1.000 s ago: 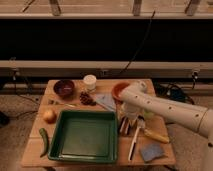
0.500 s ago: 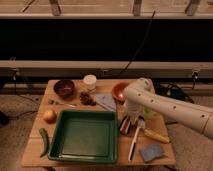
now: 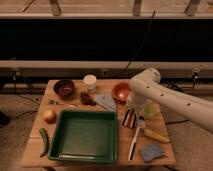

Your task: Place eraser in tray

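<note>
Since a second ago the arm's elbow has swung right and lifted a little, while the gripper [image 3: 131, 113] has risen well above the table [image 3: 35, 150], just right of the tray [image 3: 56, 136]. Its fingers have drawn together and now look clamped on the far end of the eraser [image 3: 128, 121].

That eraser is a small oblong block striped lengthwise in dark brown, white and reddish. It is pointing away from the camera, close beside the tray's right rim but outside it; it looks to have left the tabletop.

A spoon [image 3: 134, 144] with a white handle lies just in front of the eraser, with a sponge [image 3: 151, 152] near the table's front right corner. An orange bowl [image 3: 120, 91] sits behind the gripper, partly hidden by the arm. Nothing lies in the green tray.
</note>
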Controlling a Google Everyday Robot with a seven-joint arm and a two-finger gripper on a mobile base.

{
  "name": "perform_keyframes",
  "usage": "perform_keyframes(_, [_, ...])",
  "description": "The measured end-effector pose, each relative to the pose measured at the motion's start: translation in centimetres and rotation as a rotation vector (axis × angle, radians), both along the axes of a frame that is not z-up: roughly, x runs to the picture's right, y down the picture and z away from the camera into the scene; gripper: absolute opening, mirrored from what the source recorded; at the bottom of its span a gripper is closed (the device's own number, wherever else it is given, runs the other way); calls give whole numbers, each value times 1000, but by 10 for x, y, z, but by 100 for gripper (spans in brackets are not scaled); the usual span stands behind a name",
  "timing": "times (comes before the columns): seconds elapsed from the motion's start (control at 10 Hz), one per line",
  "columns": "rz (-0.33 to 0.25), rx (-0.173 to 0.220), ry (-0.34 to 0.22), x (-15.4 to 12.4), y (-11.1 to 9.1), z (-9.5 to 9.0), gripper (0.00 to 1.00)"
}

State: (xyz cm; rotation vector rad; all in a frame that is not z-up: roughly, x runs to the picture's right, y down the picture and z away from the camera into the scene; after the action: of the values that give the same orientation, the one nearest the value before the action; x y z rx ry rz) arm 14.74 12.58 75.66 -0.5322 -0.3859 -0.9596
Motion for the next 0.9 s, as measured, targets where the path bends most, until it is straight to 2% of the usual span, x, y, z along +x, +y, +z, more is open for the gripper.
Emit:
perform_keyframes(0.1, [-5, 9, -32, -4, -9, -15, 0])
perform_keyframes(0.3, [-13, 2, -72, -19, -5, -35, 0])
perform_keyframes(0.6, [-55, -39, -152, -73, 33, -65, 0])
perform_keyframes(0.9, [-107, -97, -222, -129, 74, -80, 0])
